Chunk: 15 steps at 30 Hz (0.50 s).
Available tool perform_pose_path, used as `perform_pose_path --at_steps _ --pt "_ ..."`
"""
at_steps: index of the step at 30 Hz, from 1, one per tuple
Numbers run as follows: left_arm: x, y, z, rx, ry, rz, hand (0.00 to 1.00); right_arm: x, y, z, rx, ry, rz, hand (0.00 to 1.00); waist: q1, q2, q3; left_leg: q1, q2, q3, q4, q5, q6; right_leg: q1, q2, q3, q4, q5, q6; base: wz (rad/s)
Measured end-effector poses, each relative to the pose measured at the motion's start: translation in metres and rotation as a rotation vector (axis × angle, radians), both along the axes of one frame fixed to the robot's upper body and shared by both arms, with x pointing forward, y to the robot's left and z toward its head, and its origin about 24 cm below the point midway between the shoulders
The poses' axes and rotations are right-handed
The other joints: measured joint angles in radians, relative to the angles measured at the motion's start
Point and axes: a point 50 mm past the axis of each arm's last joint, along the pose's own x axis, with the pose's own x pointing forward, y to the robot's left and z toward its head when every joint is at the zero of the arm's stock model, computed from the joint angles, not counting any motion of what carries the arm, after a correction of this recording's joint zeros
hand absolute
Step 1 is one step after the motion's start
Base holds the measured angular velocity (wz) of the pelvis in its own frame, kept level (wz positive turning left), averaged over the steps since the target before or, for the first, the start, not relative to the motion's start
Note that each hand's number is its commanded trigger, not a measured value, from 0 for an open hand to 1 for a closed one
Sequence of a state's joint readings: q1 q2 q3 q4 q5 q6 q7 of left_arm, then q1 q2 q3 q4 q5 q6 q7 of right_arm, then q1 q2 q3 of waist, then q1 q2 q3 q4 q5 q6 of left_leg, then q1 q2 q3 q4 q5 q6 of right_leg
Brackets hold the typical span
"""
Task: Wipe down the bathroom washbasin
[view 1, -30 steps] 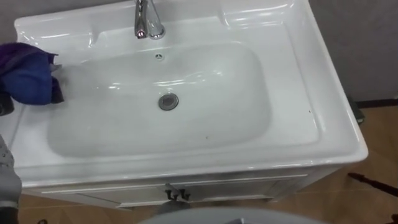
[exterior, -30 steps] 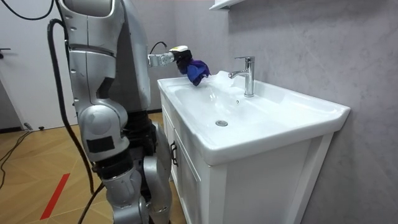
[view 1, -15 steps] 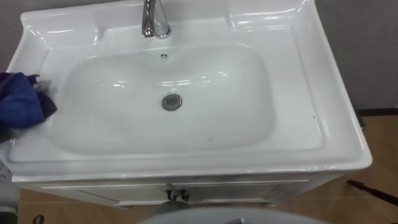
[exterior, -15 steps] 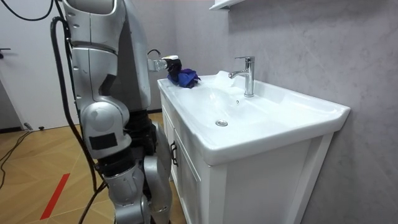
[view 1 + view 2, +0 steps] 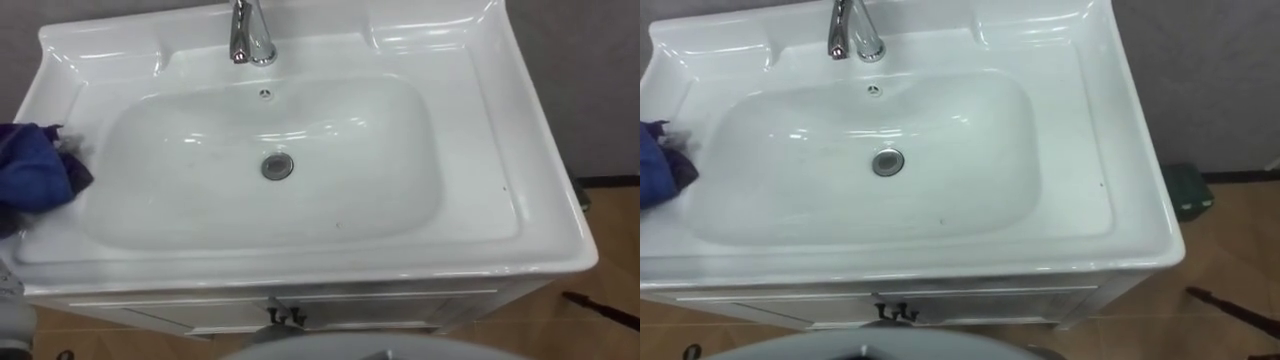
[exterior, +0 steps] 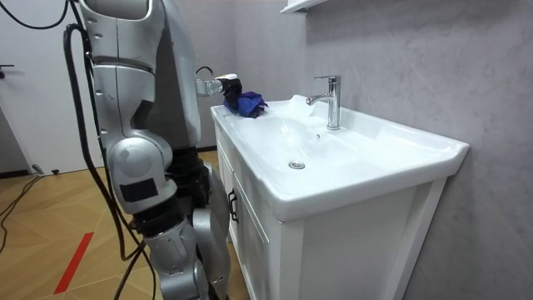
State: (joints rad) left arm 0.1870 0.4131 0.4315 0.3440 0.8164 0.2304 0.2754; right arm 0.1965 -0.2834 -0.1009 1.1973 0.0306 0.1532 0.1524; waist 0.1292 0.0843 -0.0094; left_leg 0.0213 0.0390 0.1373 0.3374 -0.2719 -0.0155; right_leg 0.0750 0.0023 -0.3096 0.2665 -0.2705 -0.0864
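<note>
A white basin sits in a cabinet right before me, with a chrome faucet at its back and a round drain in the middle of the bowl. A bunched blue cloth lies on the basin's left rim, just outside the bowl. In the room view my left hand sits on top of that cloth at the rim's far corner, its dark fingers curled into it. The bowl itself holds nothing.
The white cabinet under the basin has dark door handles. A grey wall runs behind and to the right. A small dark green thing stands on the wooden floor at the right, and a shelf hangs above the faucet.
My left hand has lowered the blue cloth from above the basin's back-left corner onto the left rim. Over the last half second it has hardly moved.
</note>
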Motion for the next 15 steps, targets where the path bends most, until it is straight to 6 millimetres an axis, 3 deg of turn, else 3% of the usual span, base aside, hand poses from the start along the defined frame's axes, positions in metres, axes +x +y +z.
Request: perform_pose_path --at_steps 15 --pt "-0.0021 -0.0009 0.0005 0.002 -0.001 0.001 0.00 -0.0002 -0.0012 0.0005 0.000 0.001 0.000 0.00 -0.011 -0.012 0.0001 0.008 0.000 -0.004 0.000 0.000 0.000 0.014 0.002 -0.003 -0.010 0.000 0.000 0.00"
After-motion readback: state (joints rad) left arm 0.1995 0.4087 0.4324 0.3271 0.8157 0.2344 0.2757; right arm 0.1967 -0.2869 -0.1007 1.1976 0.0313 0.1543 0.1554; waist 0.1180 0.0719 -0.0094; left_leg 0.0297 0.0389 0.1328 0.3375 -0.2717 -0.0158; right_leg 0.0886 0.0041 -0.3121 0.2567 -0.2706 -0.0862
